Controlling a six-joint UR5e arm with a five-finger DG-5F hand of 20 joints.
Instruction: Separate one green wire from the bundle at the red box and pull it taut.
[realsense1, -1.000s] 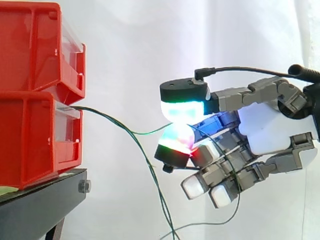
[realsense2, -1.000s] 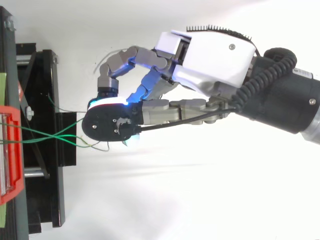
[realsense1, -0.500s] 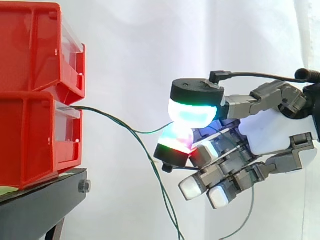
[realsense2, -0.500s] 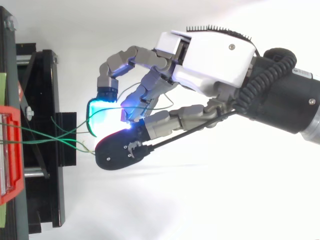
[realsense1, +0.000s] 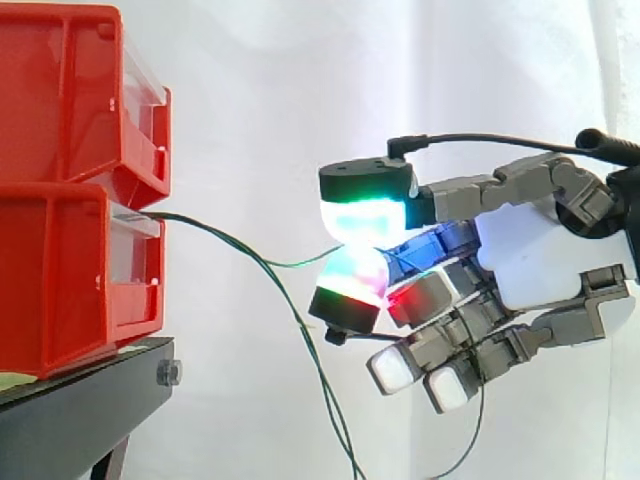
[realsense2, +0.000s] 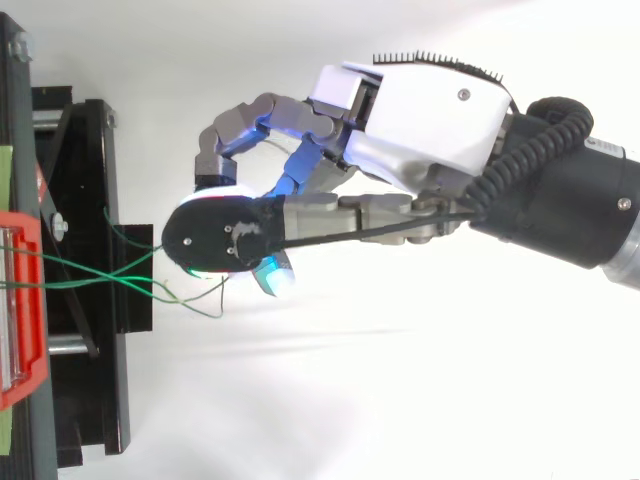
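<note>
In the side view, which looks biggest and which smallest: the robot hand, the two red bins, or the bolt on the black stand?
1. The hand, pinching a green wire.
2. The upper red bin and lower red bin look alike; the edge cuts both.
3. The bolt.

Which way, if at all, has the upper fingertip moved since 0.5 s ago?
Yes: the upper fingertip swung toward the red bins, closing onto the lower fingertip over the green wire.
</note>
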